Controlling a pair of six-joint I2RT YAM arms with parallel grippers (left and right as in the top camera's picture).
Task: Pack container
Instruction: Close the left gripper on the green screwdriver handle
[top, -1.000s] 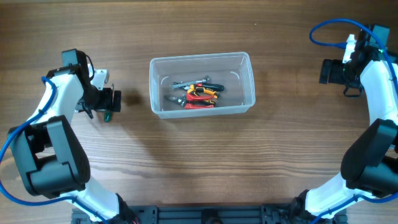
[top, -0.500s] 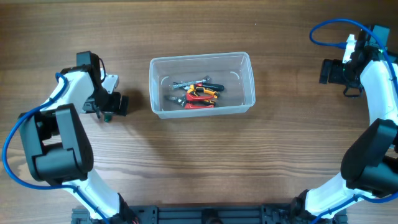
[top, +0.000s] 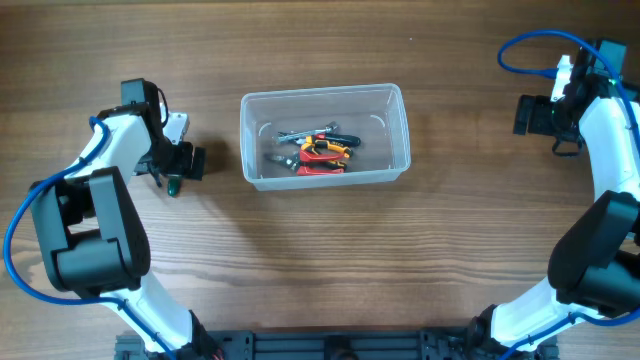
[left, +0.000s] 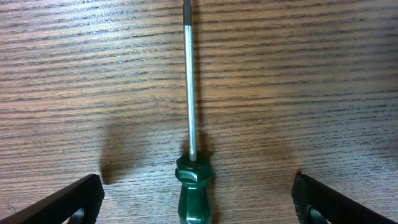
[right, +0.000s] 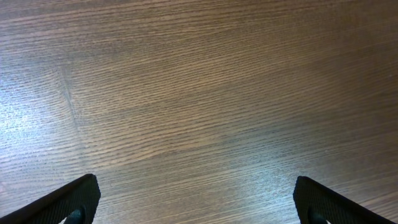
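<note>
Shifted since a second ago, the left gripper (top: 186, 162) is found nearer the container (top: 322, 92), which is set mid-table with hand tools (top: 318, 150) piled inside. Its clear plastic is judged light, stiff and slick, best taken by the thick rim. A green-handled screwdriver (left: 191, 112) is framed between the wide-open left jaws, ungripped; the right gripper (top: 533, 115) is held wide open, empty

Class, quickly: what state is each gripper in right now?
Left gripper: open, empty, over the green screwdriver.
Right gripper: open, empty.
</note>
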